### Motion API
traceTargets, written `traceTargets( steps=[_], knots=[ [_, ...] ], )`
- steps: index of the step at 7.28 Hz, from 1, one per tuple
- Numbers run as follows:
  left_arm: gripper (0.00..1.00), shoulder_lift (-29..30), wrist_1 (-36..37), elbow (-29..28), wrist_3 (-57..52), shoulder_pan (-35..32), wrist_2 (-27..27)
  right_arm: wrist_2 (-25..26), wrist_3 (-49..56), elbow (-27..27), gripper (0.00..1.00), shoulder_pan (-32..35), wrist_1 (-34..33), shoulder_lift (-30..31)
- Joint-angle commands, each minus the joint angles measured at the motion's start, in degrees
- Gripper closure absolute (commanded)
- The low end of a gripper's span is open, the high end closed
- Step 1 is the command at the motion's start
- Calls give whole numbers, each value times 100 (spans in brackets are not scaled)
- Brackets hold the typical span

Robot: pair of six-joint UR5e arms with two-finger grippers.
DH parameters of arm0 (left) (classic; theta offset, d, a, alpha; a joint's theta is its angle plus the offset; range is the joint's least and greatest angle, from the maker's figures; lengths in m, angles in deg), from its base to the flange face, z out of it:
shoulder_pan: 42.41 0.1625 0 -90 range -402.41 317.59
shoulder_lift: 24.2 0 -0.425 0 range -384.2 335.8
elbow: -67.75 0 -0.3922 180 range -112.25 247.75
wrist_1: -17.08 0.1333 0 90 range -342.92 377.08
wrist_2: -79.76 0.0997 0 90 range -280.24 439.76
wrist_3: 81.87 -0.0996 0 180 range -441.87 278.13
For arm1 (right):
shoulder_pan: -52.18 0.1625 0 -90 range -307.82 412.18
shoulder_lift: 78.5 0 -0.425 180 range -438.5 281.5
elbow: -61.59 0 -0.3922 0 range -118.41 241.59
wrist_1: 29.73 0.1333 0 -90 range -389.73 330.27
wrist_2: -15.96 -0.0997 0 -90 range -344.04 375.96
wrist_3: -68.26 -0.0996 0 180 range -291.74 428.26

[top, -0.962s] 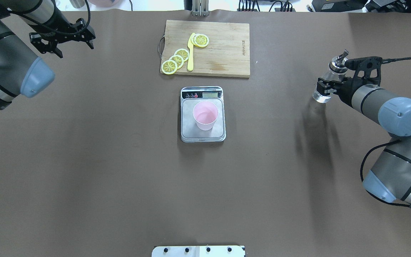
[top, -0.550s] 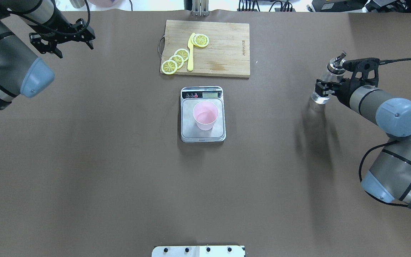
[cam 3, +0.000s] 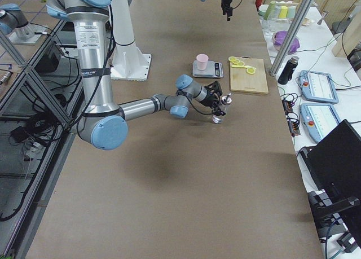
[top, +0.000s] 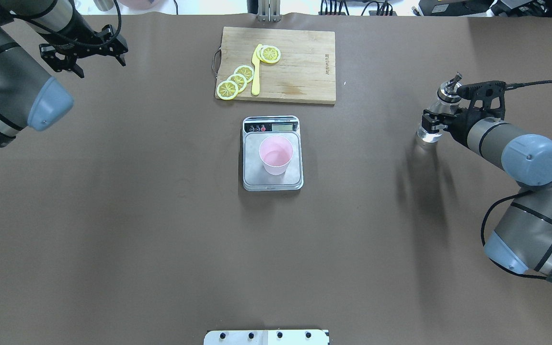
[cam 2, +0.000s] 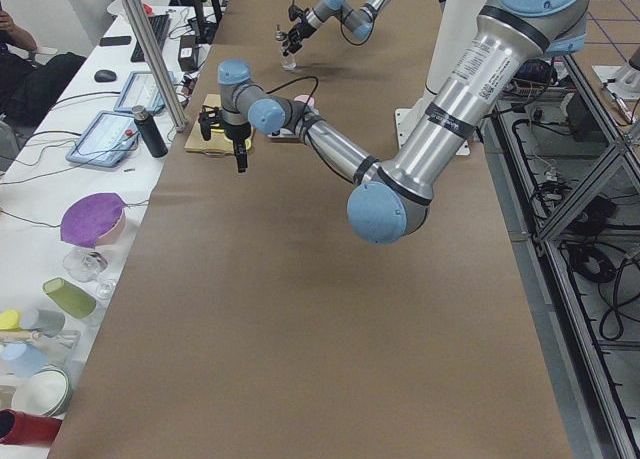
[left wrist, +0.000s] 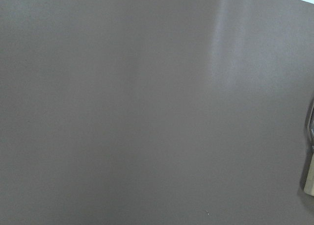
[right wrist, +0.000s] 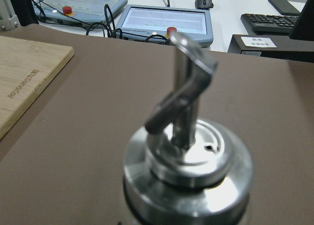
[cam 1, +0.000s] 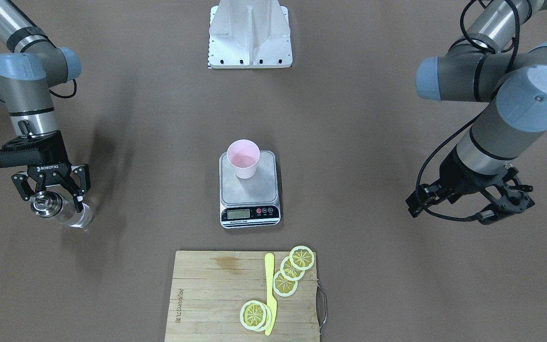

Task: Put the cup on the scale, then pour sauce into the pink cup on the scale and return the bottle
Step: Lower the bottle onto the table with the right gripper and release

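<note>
The pale pink cup (top: 276, 155) stands upright on the scale (top: 272, 183) at mid-table; both also show in the front view, cup (cam 1: 243, 159) and scale (cam 1: 249, 192). My right gripper (top: 433, 123) is shut on the clear bottle (top: 428, 133) at the table's right side, holding it upright. The bottle's base is at or just above the table; I cannot tell which. Its metal pourer cap (right wrist: 189, 156) fills the right wrist view. Clear liquid shows low in the bottle (cam 1: 73, 216). My left gripper (top: 102, 68) hangs open and empty at the far left.
A wooden cutting board (top: 276, 64) with lemon slices (top: 237, 79) and a yellow knife (top: 256, 69) lies behind the scale. The robot's base plate (top: 266, 337) is at the near edge. Monitors and a keyboard sit beyond the table's far edge (right wrist: 167, 19).
My right gripper has sunk slightly with the bottle, bringing its base closer to the table. The left arm, cup and scale have not moved.
</note>
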Motion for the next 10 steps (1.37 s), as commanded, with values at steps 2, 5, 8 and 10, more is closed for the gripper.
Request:
traceTargets(
  steps=[2, 5, 8, 10],
  knots=[
    [2, 0, 5, 8, -2, 0, -2, -9, 14, -14, 90, -13, 0, 3],
    [2, 0, 5, 8, 7, 0, 7, 9, 14, -14, 1, -48, -8, -6],
    [2, 0, -4, -1, 7, 0, -2, 9, 14, 64, 0, -40, 0, 20],
    [2, 0, 5, -10, 7, 0, -2, 0, -38, 414, 0, -57, 9, 334]
  ],
)
